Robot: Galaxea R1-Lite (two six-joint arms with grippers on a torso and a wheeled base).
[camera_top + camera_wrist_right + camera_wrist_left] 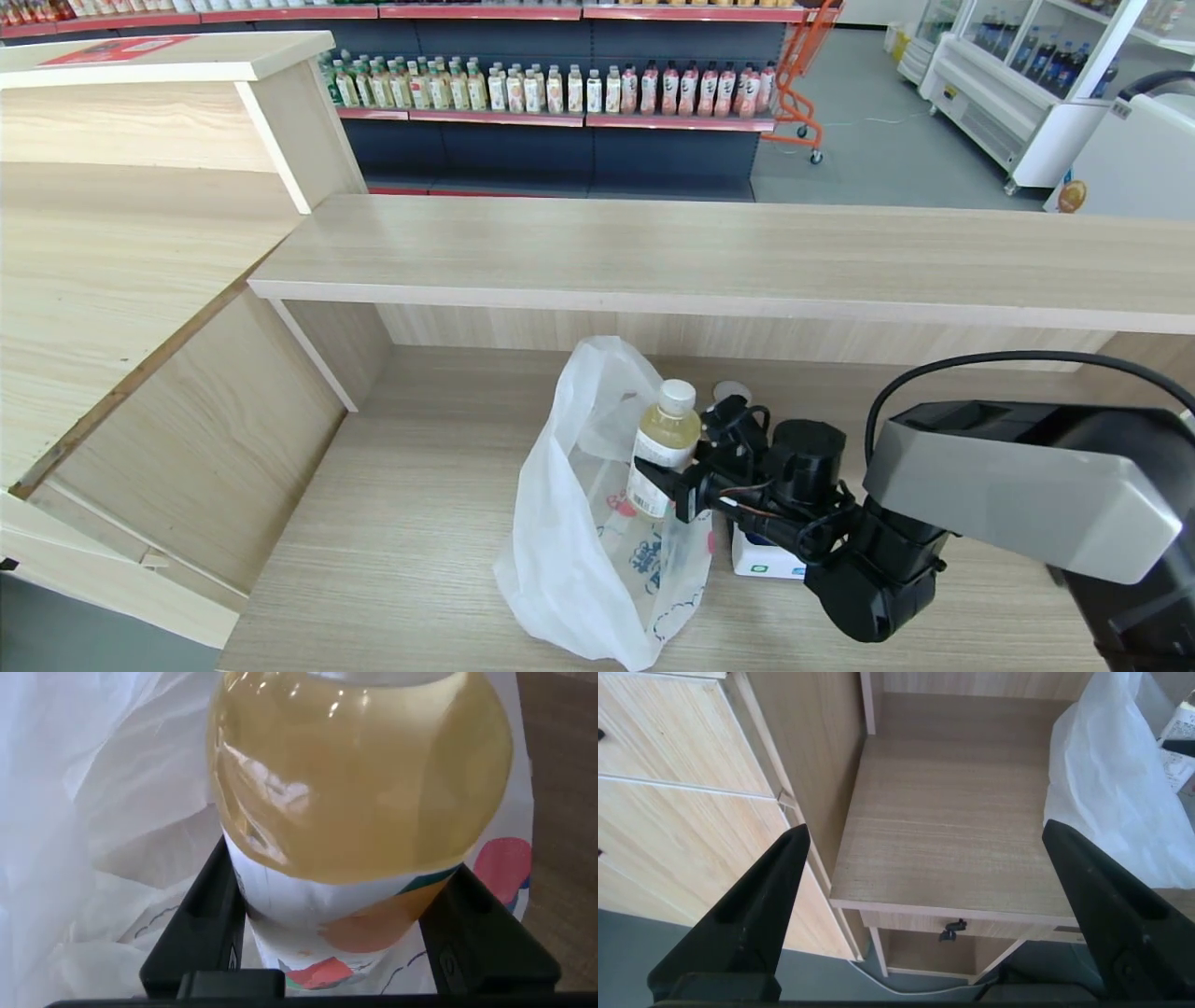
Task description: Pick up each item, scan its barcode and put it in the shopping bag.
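A bottle of pale yellow drink (663, 443) with a white cap and white label is held upright over the mouth of the white plastic shopping bag (579, 541) on the lower counter. My right gripper (686, 471) is shut on the bottle's body, and its black fingers (210, 919) clamp the labelled part of the bottle (360, 784) with the bag (84, 831) behind. My left gripper (924, 915) hangs open, off the counter's left front corner, with nothing between its fingers. The bag's edge (1120, 784) shows beyond it.
A small white box (761, 555) sits on the counter just right of the bag, partly behind my right arm. A raised wooden shelf (728, 252) runs above the counter's back. A wooden cabinet side (205, 439) bounds the left. Store shelves with bottles (560, 89) stand far behind.
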